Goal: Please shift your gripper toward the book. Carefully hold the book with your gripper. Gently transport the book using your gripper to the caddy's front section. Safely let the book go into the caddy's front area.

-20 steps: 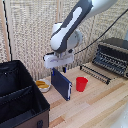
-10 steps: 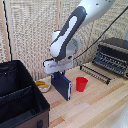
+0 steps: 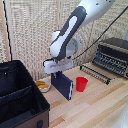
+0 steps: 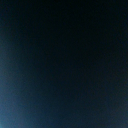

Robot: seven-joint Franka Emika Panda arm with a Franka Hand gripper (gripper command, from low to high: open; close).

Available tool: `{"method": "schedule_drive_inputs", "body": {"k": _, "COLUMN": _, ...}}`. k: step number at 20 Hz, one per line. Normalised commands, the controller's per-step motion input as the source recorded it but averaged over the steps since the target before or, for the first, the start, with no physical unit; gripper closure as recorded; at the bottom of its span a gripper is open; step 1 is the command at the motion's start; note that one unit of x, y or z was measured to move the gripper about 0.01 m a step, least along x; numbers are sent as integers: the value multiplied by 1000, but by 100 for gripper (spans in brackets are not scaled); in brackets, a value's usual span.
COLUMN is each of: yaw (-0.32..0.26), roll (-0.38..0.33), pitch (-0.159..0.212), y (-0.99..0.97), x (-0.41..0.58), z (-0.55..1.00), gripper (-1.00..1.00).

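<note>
In the exterior view the white arm bends down from the upper right, and its end effector (image 3: 59, 70) sits directly on the top edge of the book (image 3: 63, 85). The book stands upright on the light wooden worktop (image 3: 95, 107), a thin dark-blue slab with its lower corner close to the boards — whether it rests on them or hangs just clear cannot be told. The fingers are clamped on the book.

Just beside the book, toward the exterior view's right, stands a small red cup (image 3: 81, 84), shorter than the book and apart from it. Toward the exterior view's left of the book, a shallow white bowl with something yellow in it lies on the worktop, next to the wall of the caddy (image 3: 22, 102). The caddy is a large black box with inner dividers, filling the lower left corner of that view; the book is outside it, near its far corner.

At the exterior view's right edge a dark toaster oven (image 3: 114, 56) sits on the worktop with a wire rack (image 3: 97, 73) lying in front of it.

The wrist view shows only a dark blue surface filling the picture — nothing in it can be made out.
</note>
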Motion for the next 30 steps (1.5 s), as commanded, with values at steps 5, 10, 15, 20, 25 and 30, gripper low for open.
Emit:
{"method": "schedule_drive_inputs", "body": {"k": 5, "yaw": -145, "roll": 6, "pitch": 8, "y": -9, "x": 121, "z": 966, "gripper": 100}}
{"method": "schedule_drive_inputs", "body": {"k": 10, "yaw": -163, "roll": -1, "pitch": 21, "y": -4, "x": 218, "z": 1000, "gripper": 100}}
{"method": "schedule_drive_inputs", "body": {"k": 15, "yaw": -180, "roll": -11, "pitch": 35, "y": 0, "x": 199, "z": 1000, "gripper": 100}}
{"method": "schedule_drive_inputs", "body": {"k": 20, "yaw": -225, "roll": -18, "pitch": 5, "y": 51, "x": -78, "z": 920, "gripper": 100}}
{"method": "schedule_drive_inputs", "body": {"k": 25, "yaw": -266, "roll": -3, "pitch": -14, "y": 94, "x": -151, "z": 777, "gripper": 100}}
{"method": "schedule_drive_inputs", "body": {"k": 30, "yaw": -301, "roll": 0, "pitch": -33, "y": 125, "x": -61, "z": 643, "gripper": 100}}
